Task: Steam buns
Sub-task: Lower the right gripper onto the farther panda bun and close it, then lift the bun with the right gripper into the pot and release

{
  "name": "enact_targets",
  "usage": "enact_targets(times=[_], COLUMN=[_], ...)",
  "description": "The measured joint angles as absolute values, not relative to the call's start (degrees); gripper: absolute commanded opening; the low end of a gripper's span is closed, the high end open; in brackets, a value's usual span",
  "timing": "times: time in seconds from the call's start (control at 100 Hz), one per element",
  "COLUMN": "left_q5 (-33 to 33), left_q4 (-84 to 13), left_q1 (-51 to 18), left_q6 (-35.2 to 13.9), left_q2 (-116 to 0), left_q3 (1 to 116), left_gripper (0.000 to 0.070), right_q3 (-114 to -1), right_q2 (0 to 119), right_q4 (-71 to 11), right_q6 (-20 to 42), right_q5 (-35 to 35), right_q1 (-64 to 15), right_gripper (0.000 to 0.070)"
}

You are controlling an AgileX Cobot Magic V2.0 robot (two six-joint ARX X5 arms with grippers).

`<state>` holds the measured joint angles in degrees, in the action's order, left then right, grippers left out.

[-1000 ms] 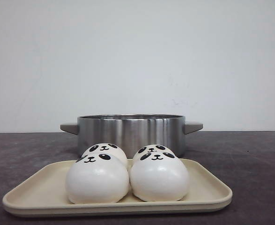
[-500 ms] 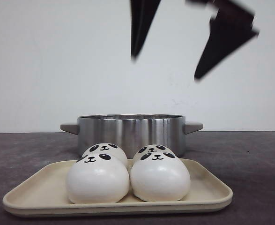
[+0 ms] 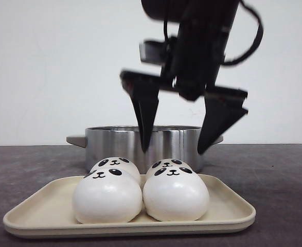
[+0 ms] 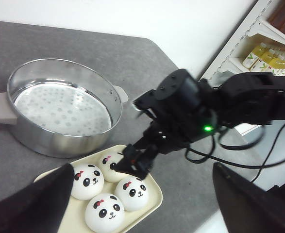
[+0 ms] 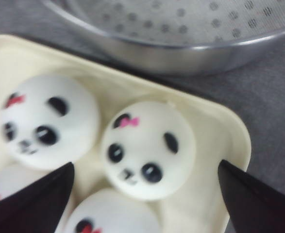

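Observation:
Four white panda buns sit on a cream tray (image 3: 228, 206), two in front (image 3: 107, 198) (image 3: 175, 195) and two behind (image 3: 114, 165) (image 3: 167, 165). My right gripper (image 3: 173, 150) is open and empty, just above the back right bun, fingers spread wide. In the right wrist view that gripper (image 5: 144, 164) straddles one bun (image 5: 149, 145), with another bun (image 5: 50, 121) beside it. My left gripper (image 4: 142, 167) is open and empty, high above the tray (image 4: 154, 206), and does not show in the front view. The right gripper (image 4: 137, 165) hovers over the buns (image 4: 131, 193).
A steel steamer pot (image 3: 120, 144) with a perforated insert (image 4: 59, 104) and two side handles stands just behind the tray. The grey table's edge and a shelf with bottles (image 4: 273, 43) lie to the right of the right arm.
The right arm has come down into view from above. Its open fingers have dropped from high over the pot to just above the back right bun. The buns have not moved.

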<state>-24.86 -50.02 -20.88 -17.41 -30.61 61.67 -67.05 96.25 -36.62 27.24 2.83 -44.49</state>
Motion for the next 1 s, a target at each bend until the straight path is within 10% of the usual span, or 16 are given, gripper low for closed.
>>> enact_targets(times=[0.33,0.57,1.0], left_q5=[-24.9,-24.9,-24.4], left_q4=[-50.8,-50.8,-50.8], left_q1=[-20.9,-20.9,-21.6], left_q6=[-17.4,-17.4,-17.4], left_q2=[-30.6,-30.6,-30.6], left_q3=[61.7,61.7,61.7], left_gripper=[0.0556,0.0556,0.0556], right_q3=[-67.3,-67.4,-67.3], right_q2=[100.9,101.4,97.5], right_q4=[-35.8,-35.4,-35.7], right_q6=[27.0,27.0,26.8], right_q5=[2.0,1.0,-0.6], right_q1=[-41.1,-40.7,-41.4], right_gripper=[0.0489,0.0000,0.0000])
